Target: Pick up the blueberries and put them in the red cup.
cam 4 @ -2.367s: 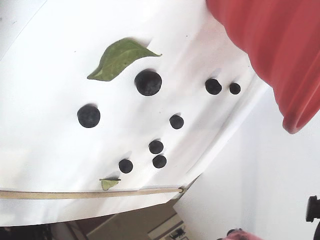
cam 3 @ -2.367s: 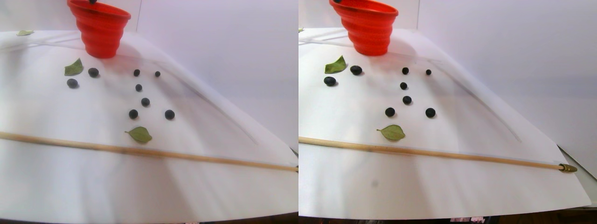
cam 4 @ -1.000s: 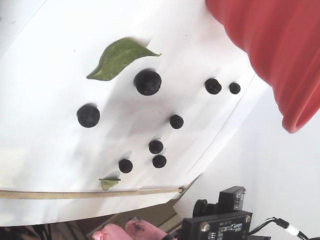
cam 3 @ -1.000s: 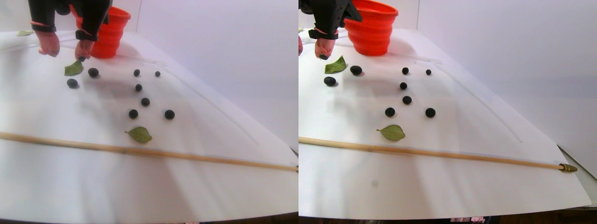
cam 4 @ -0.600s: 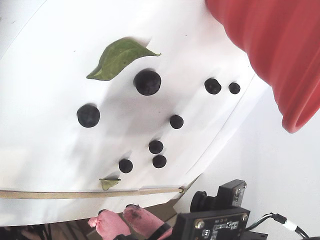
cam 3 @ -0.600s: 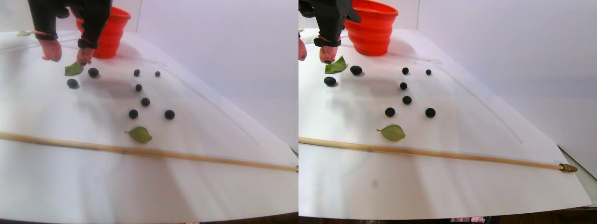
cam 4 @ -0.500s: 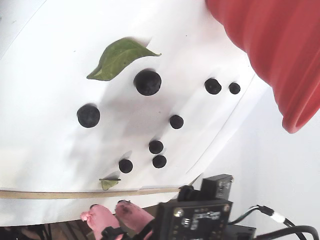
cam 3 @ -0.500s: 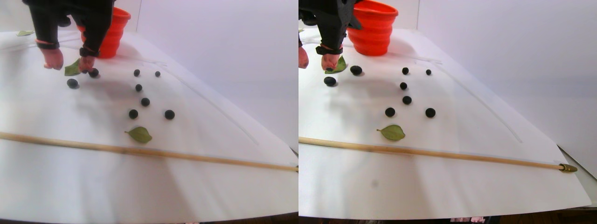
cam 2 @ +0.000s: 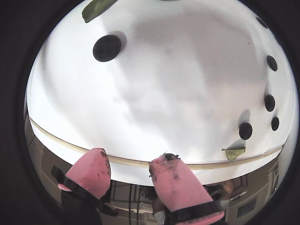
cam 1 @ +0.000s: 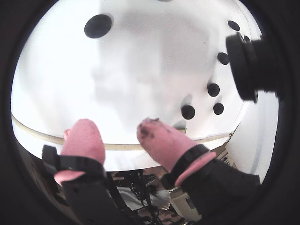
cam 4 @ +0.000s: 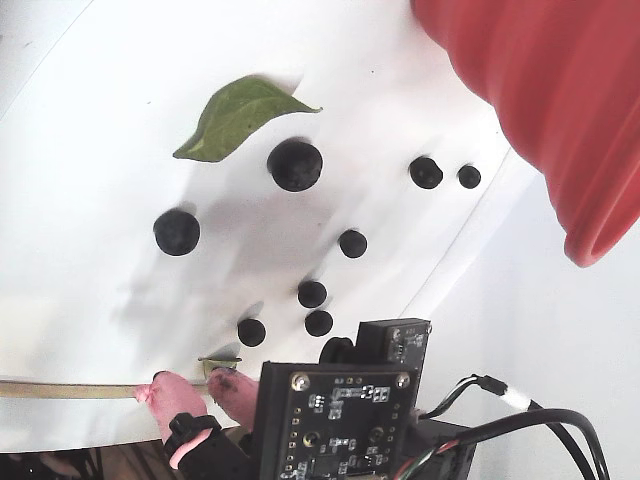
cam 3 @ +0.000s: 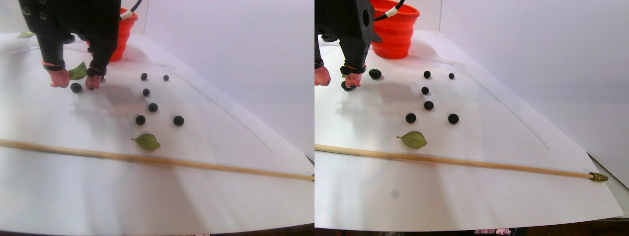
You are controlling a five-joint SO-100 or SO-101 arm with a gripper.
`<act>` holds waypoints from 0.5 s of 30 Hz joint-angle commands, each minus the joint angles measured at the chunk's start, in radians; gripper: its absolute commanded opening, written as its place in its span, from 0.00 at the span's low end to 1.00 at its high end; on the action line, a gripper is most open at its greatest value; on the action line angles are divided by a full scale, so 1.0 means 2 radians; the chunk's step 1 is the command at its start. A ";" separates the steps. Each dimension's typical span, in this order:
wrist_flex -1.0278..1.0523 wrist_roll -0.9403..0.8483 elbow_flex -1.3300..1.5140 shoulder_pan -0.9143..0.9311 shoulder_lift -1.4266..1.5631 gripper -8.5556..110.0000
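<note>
Gripper [cam 3: 72, 82] is spread wide and empty, its pink fingertips [cam 3: 59, 78] still short of one large blueberry [cam 3: 75, 88] in front of the red cup [cam 3: 119, 37].

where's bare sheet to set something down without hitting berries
Widest bare patch: the white sheet in front of the wooden stick. Also free: the strip right of the small blueberries. Crowded: around the gripper, the leaf and the red cup.
</note>
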 commanded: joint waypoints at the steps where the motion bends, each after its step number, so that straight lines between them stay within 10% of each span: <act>1: -0.028 -0.009 0.001 -0.007 -0.001 0.21; 15: -0.134 -0.048 -0.029 -0.014 -0.110 0.22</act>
